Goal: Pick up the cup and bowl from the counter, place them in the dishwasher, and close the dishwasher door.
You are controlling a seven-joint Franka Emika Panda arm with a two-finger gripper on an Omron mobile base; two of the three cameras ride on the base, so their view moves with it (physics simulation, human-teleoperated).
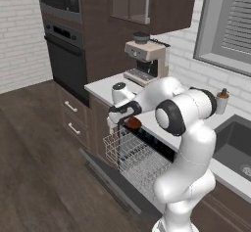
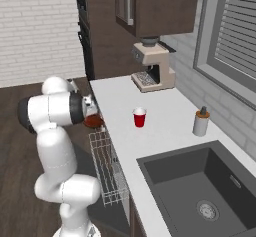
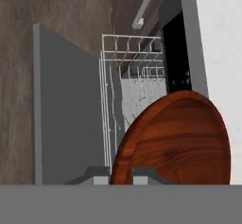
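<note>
Open wire rack (image 1: 135, 160) below bowl (image 1: 133, 123)

Glossy white rounded arm segments, dark grey joint rings, bulbous shoulder; claw (image 1: 121, 123) dark, small, two-fingered.

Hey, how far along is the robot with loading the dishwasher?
Nothing loaded yet. The claw holds the bowl above the pulled-out wire rack. The cup waits on the counter, and the dishwasher door is down, unclosed.
</note>
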